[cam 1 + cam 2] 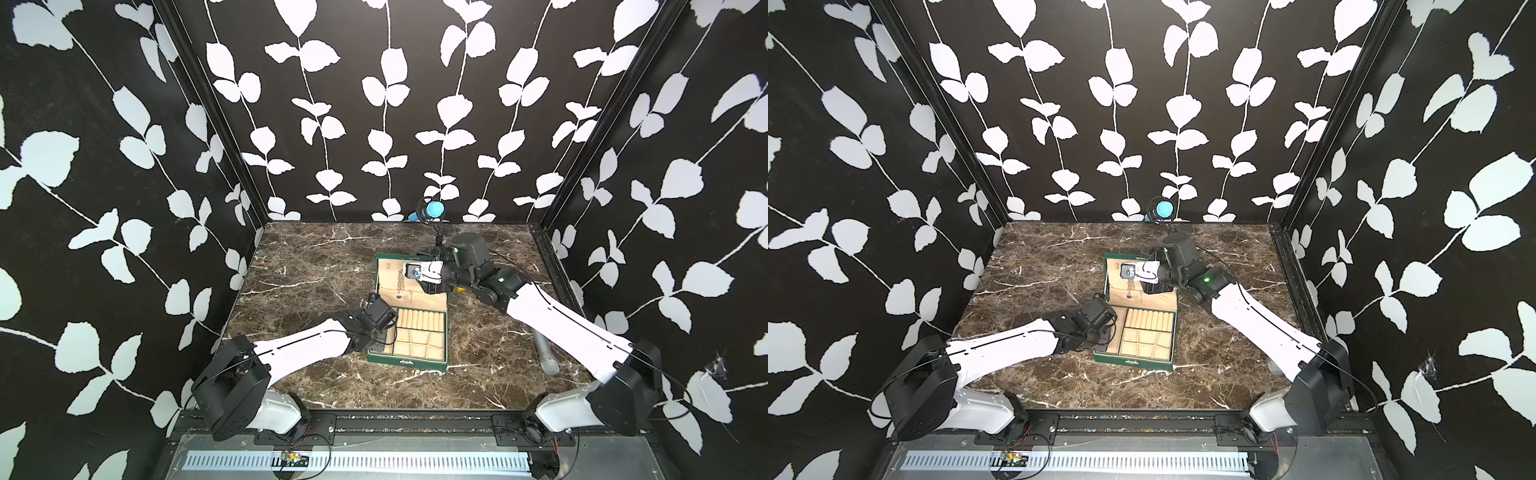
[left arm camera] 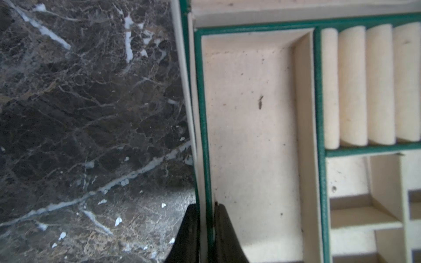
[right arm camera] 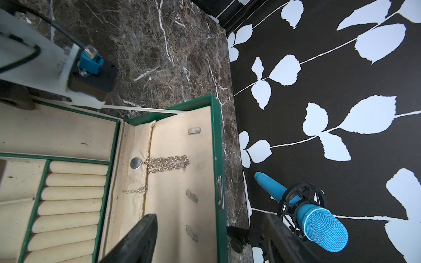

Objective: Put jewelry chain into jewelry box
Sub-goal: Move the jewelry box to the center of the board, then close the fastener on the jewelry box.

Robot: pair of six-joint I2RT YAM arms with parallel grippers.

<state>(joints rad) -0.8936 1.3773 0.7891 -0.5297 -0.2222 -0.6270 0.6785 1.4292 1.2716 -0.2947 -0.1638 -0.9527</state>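
Marble (image 2: 91, 113); left tool (image 2: 206, 206) pinches box (image 2: 198, 91) (chain (image 1: 401, 280) half hidden)

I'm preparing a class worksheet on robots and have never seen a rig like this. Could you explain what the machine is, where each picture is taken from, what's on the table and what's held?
The machine is a left arm and a right arm, each ending in a two-fingered gripper. Two pictures look down from one overhead camera pair; the other two come from a camera on each wrist. On the marble table sits an open green jewelry box, lid swung back. The jewelry chain rests on the lid's cream lining. A grey microphone lies near the right arm; a blue microphone stands at the back. The left gripper pinches the box's side wall. The right gripper is open above the lid, holding nothing.
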